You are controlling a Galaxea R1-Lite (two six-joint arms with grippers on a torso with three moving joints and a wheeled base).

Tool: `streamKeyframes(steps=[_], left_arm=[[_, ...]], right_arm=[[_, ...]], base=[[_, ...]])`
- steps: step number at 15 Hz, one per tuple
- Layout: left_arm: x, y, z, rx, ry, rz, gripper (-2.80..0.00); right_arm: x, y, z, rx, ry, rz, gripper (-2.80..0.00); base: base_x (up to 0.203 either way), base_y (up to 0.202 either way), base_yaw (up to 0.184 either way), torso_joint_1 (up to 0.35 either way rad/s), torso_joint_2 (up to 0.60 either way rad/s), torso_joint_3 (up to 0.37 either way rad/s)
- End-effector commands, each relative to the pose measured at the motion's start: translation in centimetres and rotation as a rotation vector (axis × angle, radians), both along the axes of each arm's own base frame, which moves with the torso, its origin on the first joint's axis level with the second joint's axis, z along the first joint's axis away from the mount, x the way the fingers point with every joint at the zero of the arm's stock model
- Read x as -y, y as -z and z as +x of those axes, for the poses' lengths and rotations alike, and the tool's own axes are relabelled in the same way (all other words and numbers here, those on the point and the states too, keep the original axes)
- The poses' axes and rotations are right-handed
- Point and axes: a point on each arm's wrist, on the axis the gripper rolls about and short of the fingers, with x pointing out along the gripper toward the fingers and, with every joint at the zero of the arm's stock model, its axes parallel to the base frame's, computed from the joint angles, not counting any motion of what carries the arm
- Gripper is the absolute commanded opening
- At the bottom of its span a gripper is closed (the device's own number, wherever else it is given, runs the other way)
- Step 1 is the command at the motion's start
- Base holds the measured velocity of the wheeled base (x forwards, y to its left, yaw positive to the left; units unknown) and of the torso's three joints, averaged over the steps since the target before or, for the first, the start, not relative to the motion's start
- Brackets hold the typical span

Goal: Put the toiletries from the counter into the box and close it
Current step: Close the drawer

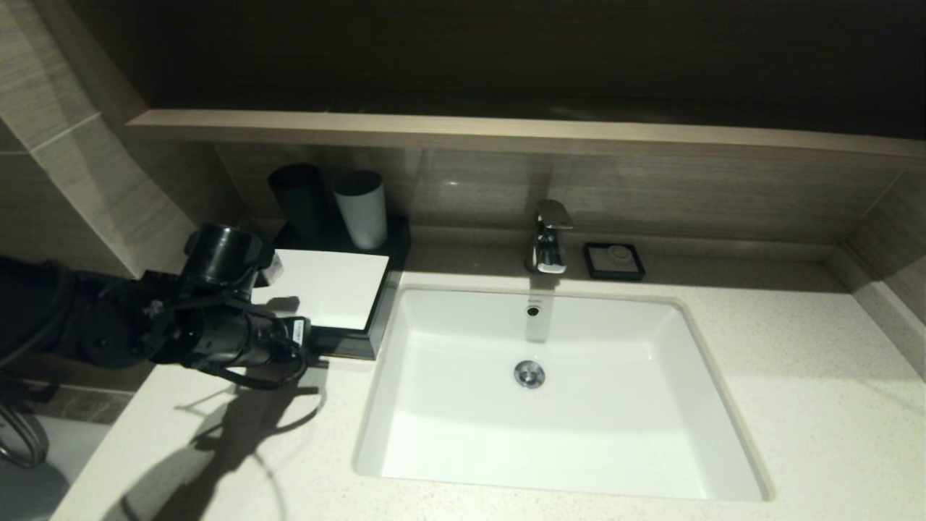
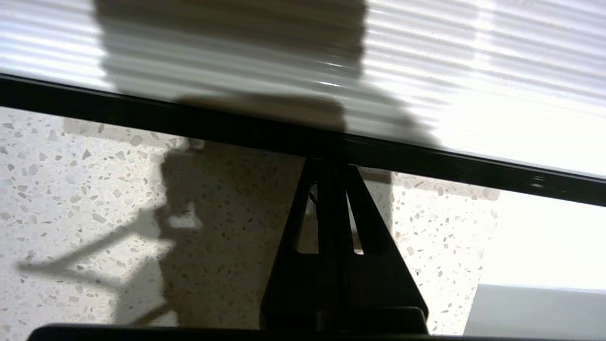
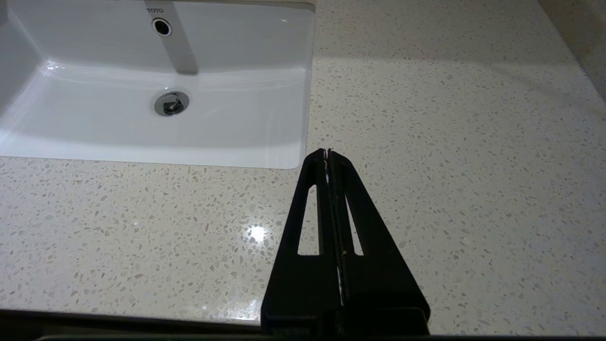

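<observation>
A black box with a flat white lid point(image 1: 329, 288) stands on the counter left of the sink. The lid lies flat on the box. My left gripper point(image 1: 296, 339) is shut and empty, low over the counter at the box's front edge. In the left wrist view its tips point(image 2: 331, 166) meet the box's black rim point(image 2: 142, 113), with the white lid point(image 2: 473, 71) beyond. My right gripper point(image 3: 327, 152) is shut and empty over the bare counter right of the sink; it does not show in the head view. I see no loose toiletries on the counter.
A black cup point(image 1: 298, 195) and a white cup point(image 1: 360, 208) stand behind the box. The white sink point(image 1: 463, 434) fills the middle, with a chrome tap point(image 1: 548, 237) and a black soap dish point(image 1: 614, 260) behind it. Walls close in at left and far right.
</observation>
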Motion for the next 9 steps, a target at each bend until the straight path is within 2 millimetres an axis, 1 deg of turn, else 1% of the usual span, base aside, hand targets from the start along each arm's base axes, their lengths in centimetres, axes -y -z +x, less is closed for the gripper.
streamKeyframes(steps=[1, 5, 9], left_arm=[[-0.3, -1.3, -1.2, 0.029, 0.0, -0.006, -2.8], [-0.7, -2.2, -3.2, 0.009, 0.003, 0.0, -2.8], [-1.2, -2.9, -5.3, 0.029, 0.007, -0.002, -2.8]], right_arm=[[0.0, 0.0, 0.0, -0.001, 0.0, 0.0, -2.8], [0.0, 0.0, 0.0, -0.001, 0.0, 0.0, -2.8], [0.0, 0.0, 0.0, -0.001, 0.0, 0.0, -2.8]], base=[[0.0, 0.0, 0.0, 0.0, 0.0, 0.0], [0.0, 0.0, 0.0, 0.0, 0.0, 0.0], [0.0, 0.0, 0.0, 0.0, 0.0, 0.0]])
